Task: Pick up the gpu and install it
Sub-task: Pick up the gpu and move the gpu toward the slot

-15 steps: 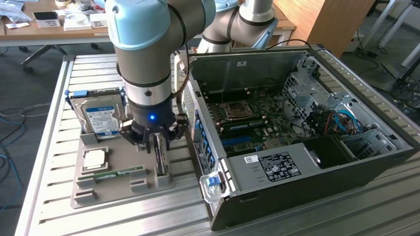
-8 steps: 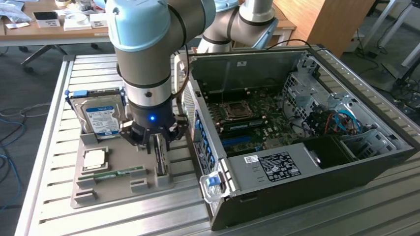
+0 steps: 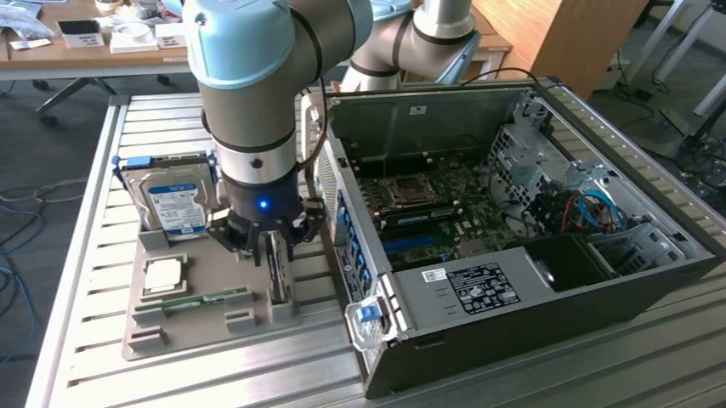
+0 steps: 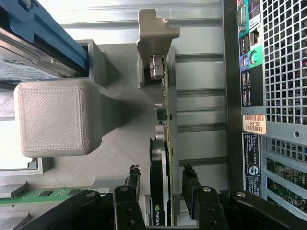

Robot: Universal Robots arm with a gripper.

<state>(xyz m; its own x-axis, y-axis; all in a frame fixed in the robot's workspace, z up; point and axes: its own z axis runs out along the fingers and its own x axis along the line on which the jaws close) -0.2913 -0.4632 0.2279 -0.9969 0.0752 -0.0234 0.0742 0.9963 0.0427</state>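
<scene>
Closest to my wrist camera, the gripper is released. Its two black fingers stand apart on either side of the graphics card, with a gap visible at each face, so nothing is held yet. The card stands on its long edge in a slot of the grey holder tray, which I take to be how both flat sides are offered to a straddling grasp. Its silver bracket sits at the end away from the fingers, leaving the fan section free for them. Further out on the same tray the hard drive is propped upright and a memory stick stands on its long edge. Beyond, just beside the tray, the computer case lies with its open side up, probably so parts can go in from above.
</scene>
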